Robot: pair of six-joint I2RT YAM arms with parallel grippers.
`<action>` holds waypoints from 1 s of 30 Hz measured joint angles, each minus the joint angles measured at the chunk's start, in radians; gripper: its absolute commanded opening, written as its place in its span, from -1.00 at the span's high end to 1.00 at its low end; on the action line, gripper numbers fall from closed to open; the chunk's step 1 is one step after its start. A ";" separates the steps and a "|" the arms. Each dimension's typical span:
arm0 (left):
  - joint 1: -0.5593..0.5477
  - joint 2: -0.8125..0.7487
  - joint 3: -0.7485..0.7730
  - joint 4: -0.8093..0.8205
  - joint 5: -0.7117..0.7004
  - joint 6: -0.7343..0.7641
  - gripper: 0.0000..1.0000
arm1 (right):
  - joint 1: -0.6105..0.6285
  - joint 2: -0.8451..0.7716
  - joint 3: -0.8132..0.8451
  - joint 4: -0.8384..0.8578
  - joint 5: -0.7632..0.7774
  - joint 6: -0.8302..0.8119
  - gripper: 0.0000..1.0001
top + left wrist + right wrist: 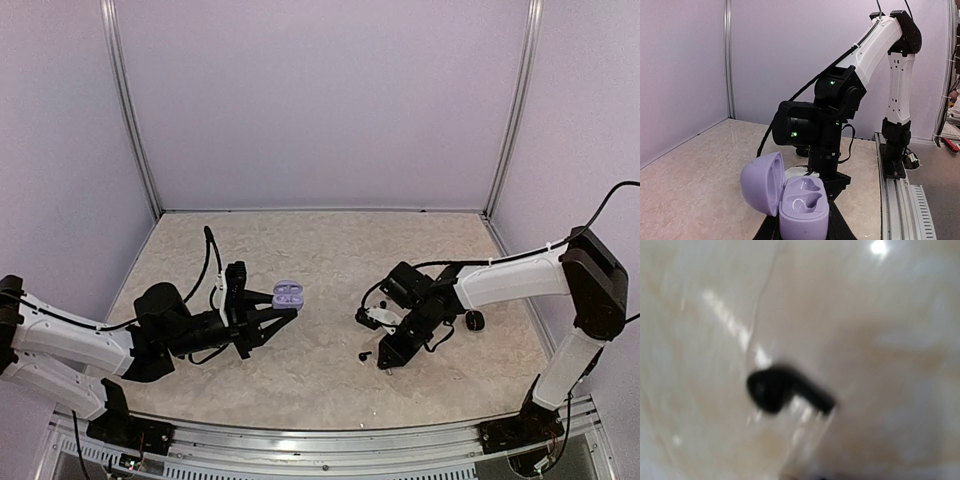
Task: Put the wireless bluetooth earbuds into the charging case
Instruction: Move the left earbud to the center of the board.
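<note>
Marbled beige surface (320, 250): the left tool (281, 312) clamps a smooth lilac pebble case (802, 205), lid open; the right tool (386, 358) shows no readable spread above a blurred, seemingly glossy black earbud (782, 390).

lilac charging case (802, 207) open, lid upright; black earbud (785, 390) lying sideways.

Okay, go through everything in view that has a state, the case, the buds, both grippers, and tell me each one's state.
lilac charging case: lid open, both wells empty.
left gripper: shut on the lilac charging case.
black earbud: loose on the table, not gripped.
right gripper: low beside the black earbud; open or shut unclear.
white item: mostly hidden at the right arm, state unclear.
</note>
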State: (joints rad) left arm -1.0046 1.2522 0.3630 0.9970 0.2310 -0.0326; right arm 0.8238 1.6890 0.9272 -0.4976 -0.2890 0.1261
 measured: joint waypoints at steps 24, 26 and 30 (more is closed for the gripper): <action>0.000 -0.084 0.001 -0.101 -0.026 0.016 1.00 | 0.123 0.036 0.204 -0.349 0.135 -0.013 0.23; 0.000 -0.084 0.001 -0.101 -0.026 0.016 1.00 | 0.123 0.036 0.212 -0.364 0.137 0.010 0.24; 0.000 -0.084 0.001 -0.101 -0.027 0.016 1.00 | 0.123 0.036 0.193 -0.380 0.125 0.052 0.30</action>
State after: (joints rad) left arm -1.0046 1.1687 0.3637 0.8959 0.2039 -0.0166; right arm 0.9470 1.7252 1.1206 -0.8780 -0.1642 0.1783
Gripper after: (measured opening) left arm 0.218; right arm 0.372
